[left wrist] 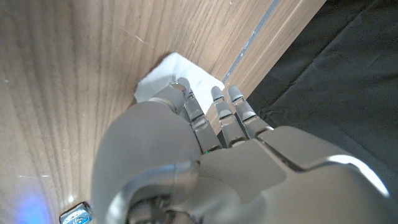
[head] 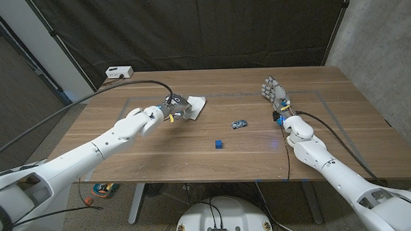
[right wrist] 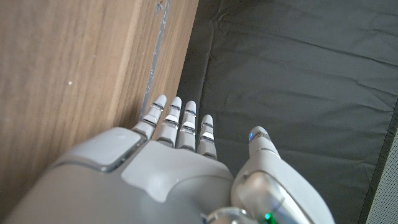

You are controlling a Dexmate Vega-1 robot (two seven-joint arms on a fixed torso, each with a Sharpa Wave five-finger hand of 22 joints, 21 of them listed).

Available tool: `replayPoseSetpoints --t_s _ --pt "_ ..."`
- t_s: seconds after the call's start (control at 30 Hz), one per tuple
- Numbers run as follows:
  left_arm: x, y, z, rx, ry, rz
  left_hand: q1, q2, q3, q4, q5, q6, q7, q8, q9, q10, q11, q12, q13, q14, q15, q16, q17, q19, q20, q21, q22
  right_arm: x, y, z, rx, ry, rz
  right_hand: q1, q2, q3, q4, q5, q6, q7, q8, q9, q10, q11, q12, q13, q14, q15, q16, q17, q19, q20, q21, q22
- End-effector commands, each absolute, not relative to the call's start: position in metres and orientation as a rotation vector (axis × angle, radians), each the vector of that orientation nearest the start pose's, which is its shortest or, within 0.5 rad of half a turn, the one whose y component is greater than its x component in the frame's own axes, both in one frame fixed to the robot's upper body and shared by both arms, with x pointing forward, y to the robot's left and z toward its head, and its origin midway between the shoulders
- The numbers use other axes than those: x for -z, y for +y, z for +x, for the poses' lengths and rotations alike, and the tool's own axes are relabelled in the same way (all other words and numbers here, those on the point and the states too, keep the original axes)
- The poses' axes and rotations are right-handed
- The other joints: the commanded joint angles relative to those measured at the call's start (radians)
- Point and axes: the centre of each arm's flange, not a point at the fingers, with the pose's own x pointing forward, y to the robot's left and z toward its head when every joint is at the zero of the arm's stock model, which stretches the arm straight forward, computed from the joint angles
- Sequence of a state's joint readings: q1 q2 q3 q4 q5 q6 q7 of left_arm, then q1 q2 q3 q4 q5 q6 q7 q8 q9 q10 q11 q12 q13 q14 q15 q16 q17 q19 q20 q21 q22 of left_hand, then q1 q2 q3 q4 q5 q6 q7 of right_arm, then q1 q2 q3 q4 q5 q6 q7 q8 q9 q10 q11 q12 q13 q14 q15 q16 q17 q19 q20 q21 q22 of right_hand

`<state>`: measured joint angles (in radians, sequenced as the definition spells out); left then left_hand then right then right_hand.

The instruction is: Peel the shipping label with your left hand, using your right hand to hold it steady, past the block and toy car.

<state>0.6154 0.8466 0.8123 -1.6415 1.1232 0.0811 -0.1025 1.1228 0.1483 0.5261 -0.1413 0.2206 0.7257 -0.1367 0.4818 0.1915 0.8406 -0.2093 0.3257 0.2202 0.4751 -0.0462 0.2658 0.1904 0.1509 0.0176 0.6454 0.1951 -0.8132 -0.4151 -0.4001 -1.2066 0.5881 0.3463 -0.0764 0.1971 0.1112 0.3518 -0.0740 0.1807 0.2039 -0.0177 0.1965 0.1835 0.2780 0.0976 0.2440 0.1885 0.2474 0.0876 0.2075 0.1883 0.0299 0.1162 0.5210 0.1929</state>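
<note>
The left hand (head: pixel 176 106) reaches over the near edge of the label (head: pixel 195 106), a white sheet lying on the table (head: pixel 159 155) toward the far left of its middle. In the left wrist view the fingers (left wrist: pixel 194 115) stretch out over the label (left wrist: pixel 186 71) with their tips at or just above the paper; whether they pinch it or merely touch it cannot be told from these pictures. The right hand (head: pixel 274 94) stands well apart on the right side of the table, fingers straight and slightly spread, holding nothing; the right wrist view shows its fingers (right wrist: pixel 179 121) extended side by side with the thumb set off, reaching over the table toward the black curtain (right wrist: pixel 298 74). Between the two hands, nearer the robot than the label, sit the toy car (head: pixel 239 124) and, closer still to the robot, the small blue block (head: pixel 219 144), both apart from each other and from either hand. The table is dark wood with faint tape lines marked on it. Behind it hangs a black curtain (head: pixel 209 26), and a small white box (head: pixel 119 72) sits on the table's far left corner. A grey wall (head: pixel 384 34) stands to the right.
</note>
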Motion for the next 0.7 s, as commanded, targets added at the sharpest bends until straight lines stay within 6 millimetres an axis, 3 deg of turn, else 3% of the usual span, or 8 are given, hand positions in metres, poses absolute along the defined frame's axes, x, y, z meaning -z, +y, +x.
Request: replayPoseSetpoints --t_s 0.03,0.1,0.2,0.27,0.37,0.5,0.63,0.7 --pt "0.008 0.217 0.619 -0.217 -0.799 2.045 0.046 -0.025 0.013 -0.025 -0.015 0.083 0.019 0.026 0.004 0.097 0.002 0.057 0.035 0.076 -0.190 -0.006 0.016 0.017 -0.002 0.016 0.000 0.044 -0.269 0.665 -0.115 -0.600 0.091 -0.006 -0.001 0.001 0.003 0.003 0.011 -0.001 0.005 0.004 0.010 -0.002 0.006 0.005 0.008 0.000 0.002 0.002 0.002 0.003 -0.004 0.005" --pt "0.006 0.217 0.620 -0.185 -0.778 2.009 0.045 -0.040 -0.005 -0.023 -0.022 0.077 0.014 0.020 0.004 0.107 0.004 0.072 0.048 0.083 -0.186 -0.006 0.021 0.021 -0.009 0.019 0.000 0.044 -0.269 0.664 -0.110 -0.601 0.102 -0.006 0.000 0.001 0.003 0.003 0.011 -0.001 0.005 0.004 0.010 -0.002 0.006 0.005 0.009 -0.001 0.002 0.002 0.002 0.004 -0.005 0.005" --pt "0.000 0.217 0.620 -0.137 -0.721 1.976 -0.129 -0.012 -0.033 0.099 -0.030 -0.042 -0.020 -0.063 -0.005 -0.036 0.017 -0.004 0.032 0.043 -0.164 -0.054 0.022 0.001 -0.026 0.035 0.003 0.043 -0.269 0.663 -0.106 -0.597 0.086 -0.006 0.002 0.003 0.004 0.003 0.011 -0.001 0.005 0.004 0.013 0.000 0.007 0.005 0.010 0.000 0.002 0.002 0.004 0.003 -0.004 0.005" --pt "-0.004 0.217 0.619 -0.120 -0.692 1.963 -0.208 -0.010 -0.048 0.149 -0.041 -0.086 -0.009 -0.099 -0.006 -0.071 0.032 -0.041 0.016 0.018 -0.156 -0.060 0.025 -0.028 -0.017 0.035 0.004 0.043 -0.269 0.663 -0.110 -0.598 0.088 -0.006 0.004 0.004 0.005 0.004 0.012 0.000 0.005 0.004 0.013 0.000 0.007 0.005 0.011 0.001 0.002 0.002 0.004 0.003 -0.005 0.005" --pt "-0.013 0.217 0.618 -0.064 -0.627 1.948 -0.398 -0.034 -0.122 0.272 -0.041 -0.134 -0.008 -0.154 -0.005 -0.110 0.066 -0.087 -0.001 -0.037 -0.128 -0.065 0.028 -0.074 -0.008 0.032 0.005 0.042 -0.269 0.661 -0.104 -0.602 0.082 -0.006 0.004 0.004 0.005 0.004 0.012 0.000 0.005 0.004 0.013 0.000 0.006 0.005 0.012 0.000 0.002 0.002 0.005 0.003 -0.005 0.005" --pt "-0.018 0.218 0.616 -0.018 -0.581 1.936 -0.494 -0.106 -0.188 0.293 -0.025 -0.200 0.008 -0.201 -0.002 -0.177 0.092 -0.121 -0.007 -0.103 -0.093 -0.077 0.022 -0.133 0.018 0.012 0.003 0.042 -0.269 0.659 -0.105 -0.607 0.080 -0.007 0.005 0.005 0.005 0.004 0.012 -0.001 0.004 0.004 0.014 0.000 0.006 0.005 0.013 0.000 0.002 0.002 0.005 0.003 -0.005 0.005" --pt "-0.022 0.217 0.612 0.021 -0.551 1.898 -0.516 -0.122 -0.203 0.295 -0.021 -0.194 0.021 -0.203 -0.001 -0.191 0.096 -0.124 -0.008 -0.120 -0.083 -0.078 0.021 -0.154 0.032 0.004 0.003 0.043 -0.270 0.656 -0.098 -0.612 0.092 -0.007 0.006 0.006 0.006 0.004 0.013 0.000 0.004 0.004 0.014 -0.003 0.006 0.005 0.014 -0.001 0.001 0.001 0.005 0.003 -0.006 0.005" --pt "-0.027 0.215 0.608 0.042 -0.536 1.922 -0.525 -0.182 -0.232 0.274 -0.012 -0.168 0.028 -0.198 0.001 -0.170 0.089 -0.111 -0.005 -0.125 -0.080 -0.074 0.016 -0.164 0.042 -0.001 0.003 0.043 -0.270 0.655 -0.095 -0.615 0.093 -0.007 0.006 0.006 0.006 0.004 0.013 0.001 0.004 0.004 0.014 -0.004 0.005 0.005 0.014 0.000 0.001 0.001 0.006 0.002 -0.006 0.005"
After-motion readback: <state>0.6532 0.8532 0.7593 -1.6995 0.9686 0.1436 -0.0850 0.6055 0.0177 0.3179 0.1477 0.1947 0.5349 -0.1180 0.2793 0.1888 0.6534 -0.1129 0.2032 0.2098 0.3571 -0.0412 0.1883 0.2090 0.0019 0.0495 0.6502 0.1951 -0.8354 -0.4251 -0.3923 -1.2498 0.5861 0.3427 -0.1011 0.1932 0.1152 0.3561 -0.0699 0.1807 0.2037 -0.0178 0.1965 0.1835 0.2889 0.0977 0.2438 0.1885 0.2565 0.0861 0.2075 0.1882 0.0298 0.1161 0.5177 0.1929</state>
